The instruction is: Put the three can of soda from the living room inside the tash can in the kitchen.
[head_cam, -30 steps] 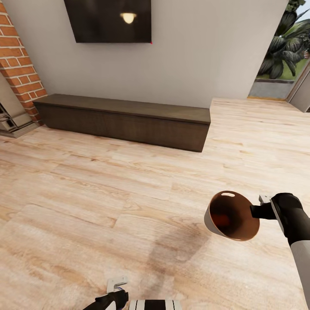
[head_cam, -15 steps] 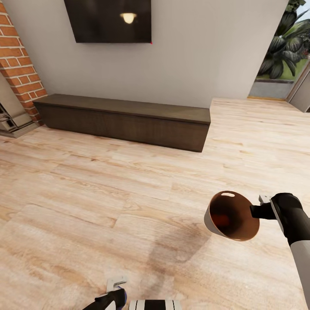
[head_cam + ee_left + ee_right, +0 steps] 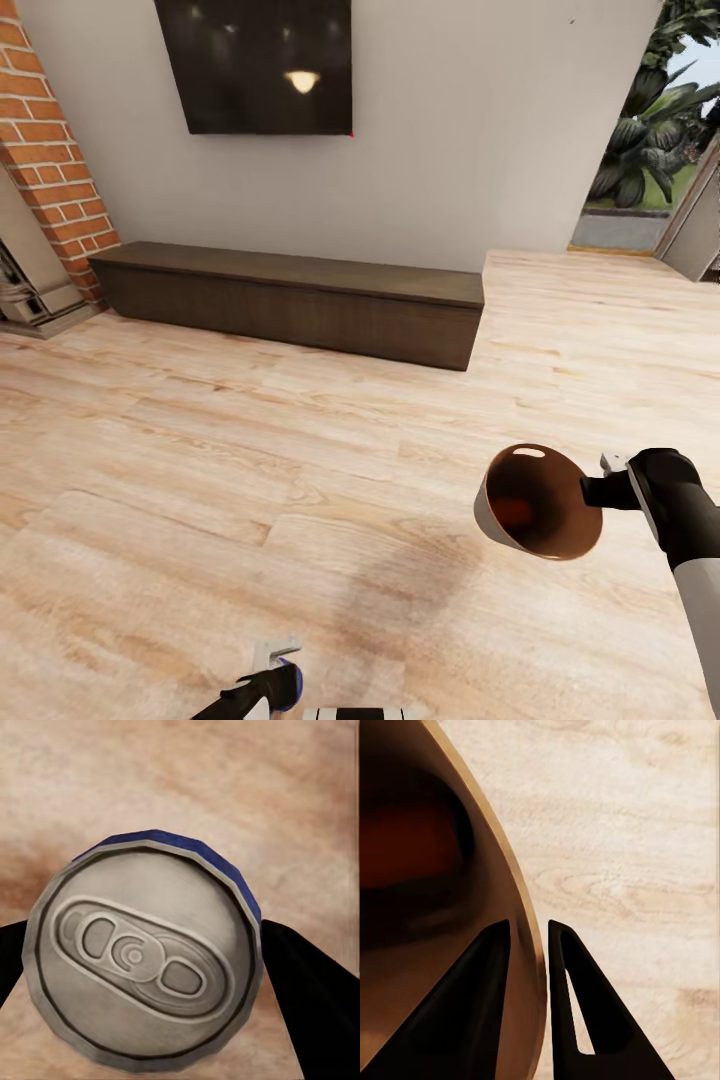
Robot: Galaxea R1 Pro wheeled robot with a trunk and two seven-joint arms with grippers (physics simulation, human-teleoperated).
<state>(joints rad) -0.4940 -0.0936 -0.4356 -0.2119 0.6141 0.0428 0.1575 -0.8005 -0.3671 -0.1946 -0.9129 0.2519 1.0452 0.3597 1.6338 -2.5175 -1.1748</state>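
Floor (image 3: 250,450): pale wood planks, open from the near edge to the far wall and on to the right.
Far edge: a long, low dark cabinet (image 3: 290,300) stands against the grey wall (image 3: 480,130), a dark screen (image 3: 260,65) hanging above it.
Left edge: a brick column (image 3: 50,150) rises at the far left.
Right edge: a doorway (image 3: 650,140) at the far right opens onto green plants.
Bin (image 3: 535,500): held above the floor at the near right, tilted so its mouth faces the camera; grey outside, tan-brown inside, with a dim reddish patch deep within that I cannot identify.
Right pincer (image 3: 531,945): closed on the bin's rim, one finger inside the wall and one outside.
Can (image 3: 142,960): at the near edge just left of centre, silver top with pull tab facing the wrist camera, blue band below it.
Left pincer (image 3: 270,680): gripping the can, dark fingers on either side of it.
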